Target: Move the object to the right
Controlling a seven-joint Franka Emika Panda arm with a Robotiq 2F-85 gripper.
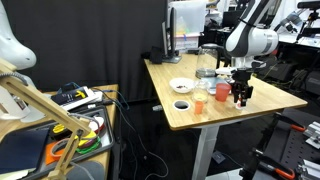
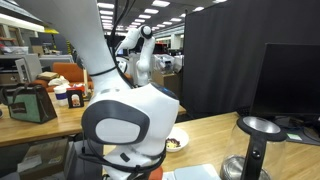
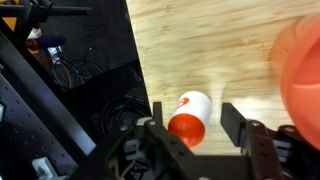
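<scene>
A small white bottle with a red cap (image 3: pixel 190 113) sits on the wooden table (image 3: pixel 220 40) between my gripper's (image 3: pixel 195 128) two fingers. The fingers stand apart on either side of it, with a gap on the right side. In an exterior view the gripper (image 1: pixel 241 90) hangs low over the red bottle (image 1: pixel 240 98) near the table's right part. The gripper is open. In the exterior view from behind the arm, the bottle and the gripper are hidden.
An orange cup (image 1: pixel 200 104) and another orange cup (image 1: pixel 221 92) stand close to the bottle; one shows blurred in the wrist view (image 3: pixel 300 70). A white bowl (image 1: pixel 181 85), a small dark dish (image 1: pixel 181 104) and a monitor (image 1: pixel 172 55) are on the table. The table edge (image 3: pixel 140 75) is close, with cables below.
</scene>
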